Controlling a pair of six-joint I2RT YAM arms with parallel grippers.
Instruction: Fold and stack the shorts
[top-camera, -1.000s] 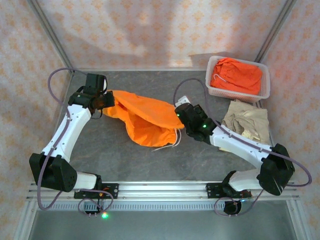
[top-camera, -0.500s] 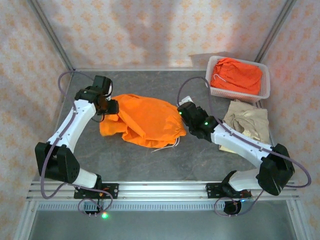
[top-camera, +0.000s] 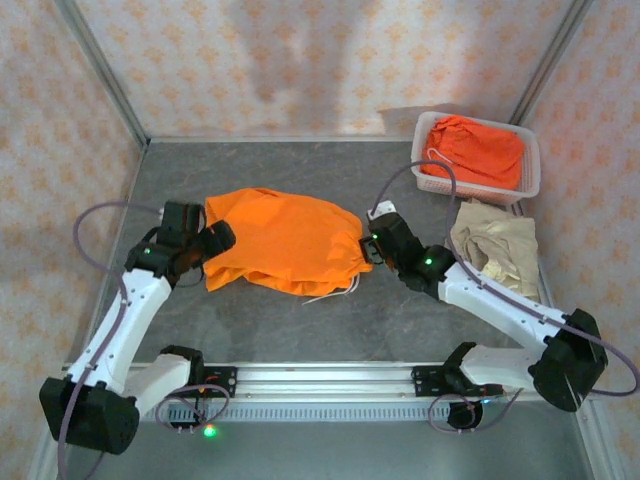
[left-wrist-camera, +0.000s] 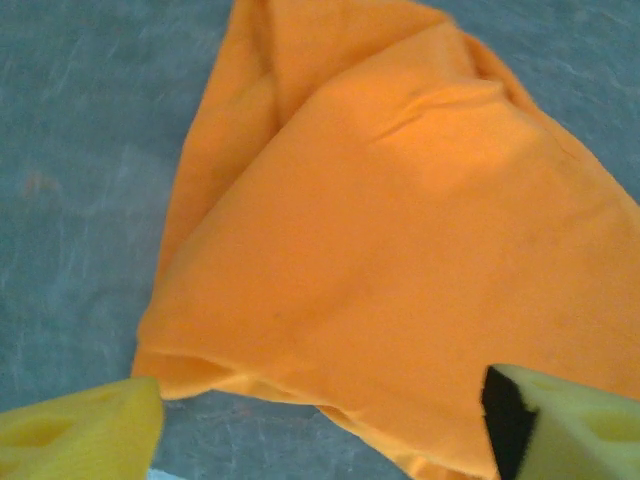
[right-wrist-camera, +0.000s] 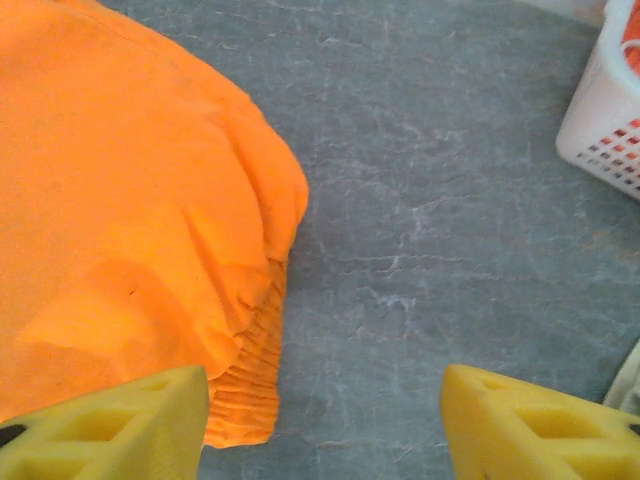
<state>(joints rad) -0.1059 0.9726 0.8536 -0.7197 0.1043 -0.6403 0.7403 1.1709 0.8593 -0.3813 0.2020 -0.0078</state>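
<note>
Shorts in bright orange (top-camera: 285, 240) lie doubled over in a rumpled mound on the middle of the worktop (top-camera: 300, 330), between the two arms. That looks like one rough fold made, with the edges not yet squared. The left jaws stand wide apart and hold nothing. In the left wrist view the yellow foam pads (left-wrist-camera: 80, 430) sit on either side of the cloth's near hem, which runs across the gap. Whether the pad on the right of that view brushes the fabric I cannot tell. The right jaws are also parted and empty, at the other end of the mound. In the right wrist view the gathered waistband (right-wrist-camera: 250, 370) lies just beside one pad (right-wrist-camera: 110, 425), with bare grey worktop in the gap. A thin white drawstring (top-camera: 330, 293) trails from the near edge of the orange pair. Further right, a beige pair (top-camera: 495, 250) lies folded in a small stack on the worktop just in front of the white mesh basket (top-camera: 478, 188). At least one more orange pair (top-camera: 475, 148) sits bunched inside the basket. I see a stack already begun, so I judge the task to be well under way. This pair needs finishing, and the basket is yet to be emptied.
</note>
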